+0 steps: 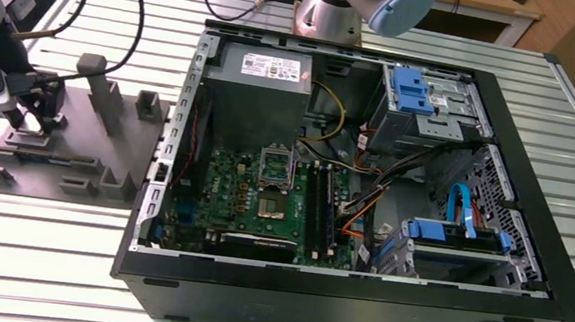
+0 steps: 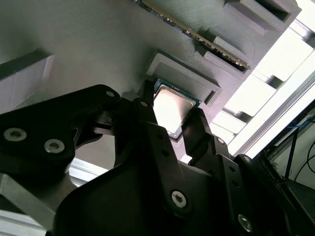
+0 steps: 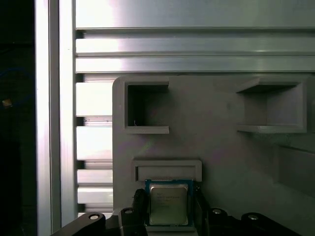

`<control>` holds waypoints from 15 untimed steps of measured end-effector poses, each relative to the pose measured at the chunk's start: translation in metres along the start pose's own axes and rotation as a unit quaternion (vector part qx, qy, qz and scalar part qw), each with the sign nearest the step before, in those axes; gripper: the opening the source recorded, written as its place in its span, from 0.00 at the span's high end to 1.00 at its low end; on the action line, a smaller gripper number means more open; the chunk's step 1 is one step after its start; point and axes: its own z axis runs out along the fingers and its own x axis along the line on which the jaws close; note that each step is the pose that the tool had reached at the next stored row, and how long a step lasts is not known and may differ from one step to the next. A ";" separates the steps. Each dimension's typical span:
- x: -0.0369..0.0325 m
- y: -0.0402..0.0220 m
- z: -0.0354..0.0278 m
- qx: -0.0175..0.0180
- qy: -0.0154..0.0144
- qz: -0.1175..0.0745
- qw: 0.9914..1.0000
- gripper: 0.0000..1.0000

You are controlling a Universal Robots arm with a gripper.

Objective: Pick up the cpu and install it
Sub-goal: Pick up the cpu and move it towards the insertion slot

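1. The hand (image 1: 38, 118) stands at the exterior view's left, over the grey block (image 1: 102, 146) on the tabletop (image 1: 34, 262).
2. Its fingers (image 2: 194, 130) pinch the cpu (image 3: 168, 204) by two opposite edges, just beside a raised ledge (image 3: 167, 169) of the block.
3. The open computer case (image 1: 359, 297) lies apart, toward the exterior view's right.

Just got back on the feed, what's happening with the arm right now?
The arm's gripper is down at the grey plastic fixture block on the exterior view's left, right over the small square cpu with the silvery metal top. The cpu sits beside a raised lip of the block; it is clamped between the fingers. The open black computer case with its green motherboard lies apart, toward the exterior view's right.
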 end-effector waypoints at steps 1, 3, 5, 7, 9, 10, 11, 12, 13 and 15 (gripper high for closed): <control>0.0000 0.0000 -0.0002 0.000 0.000 0.000 1.000 0.53; 0.0000 0.0000 -0.0006 0.000 0.000 0.000 1.000 0.53; 0.0000 0.0000 -0.0011 0.000 0.000 0.000 1.000 0.53; 0.0000 0.0000 -0.0017 0.000 0.000 0.000 1.000 0.53; 0.0000 0.0000 -0.0023 0.000 0.000 0.000 1.000 0.53; 0.0000 0.0000 -0.0024 0.000 0.000 0.000 1.000 0.53; 0.0000 0.0000 -0.0025 0.000 0.000 0.000 1.000 0.53; 0.0000 0.0000 -0.0026 0.000 0.000 0.000 1.000 0.53; 0.0000 0.0000 -0.0026 0.000 0.000 0.000 1.000 0.53; 0.0000 0.0000 -0.0029 0.000 0.000 0.000 1.000 0.53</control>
